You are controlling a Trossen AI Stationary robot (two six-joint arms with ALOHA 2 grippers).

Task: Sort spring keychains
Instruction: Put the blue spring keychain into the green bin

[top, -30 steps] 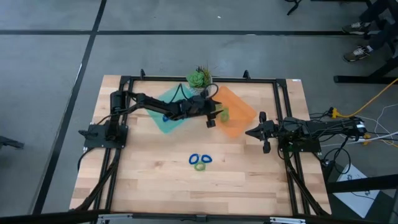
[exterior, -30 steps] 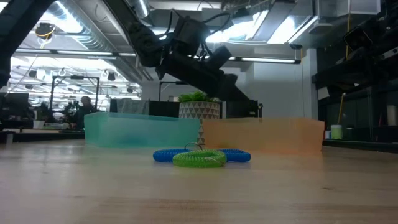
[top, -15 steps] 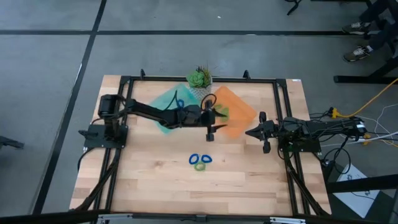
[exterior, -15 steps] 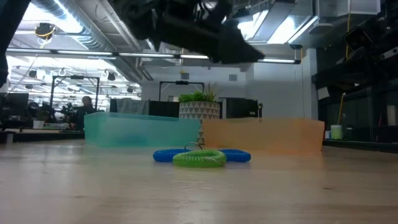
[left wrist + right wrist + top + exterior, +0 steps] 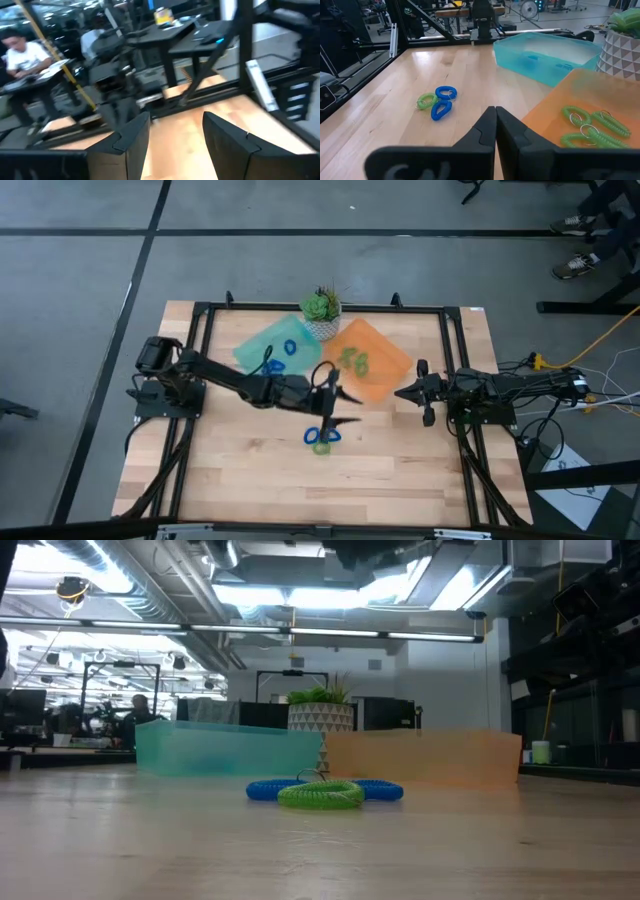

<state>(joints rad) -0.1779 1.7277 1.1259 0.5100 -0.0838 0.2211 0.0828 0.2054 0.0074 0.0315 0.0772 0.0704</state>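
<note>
Near the potted plant at the far edge of the table, two shallow trays sit side by side: a teal tray on the plant's left and an orange tray on its right. Blue spring keychains already lie in the teal one, green spring keychains in the orange one. Three unsorted loops remain in a touching cluster on the bare wood, on the near side of the plant and well clear of both trays: two blue, with one green lying against them.

The left hand hangs above the wood between the trays and this cluster, its fingers partly open and empty. The right hand waits just beside the orange tray's outer corner, fingers pressed together, holding nothing.

These coils look light and springy; they would likely flex and slip under a pinch, so closing across one side of a ring should hold better than squeezing the whole loop. Because the three touch, lifting one may drag or flick a neighbour. Picking an outer blue loop first seems safest. Nothing stands between the cluster and the trays; the plant sits behind them, so only a high, far carry would risk brushing its leaves.
</note>
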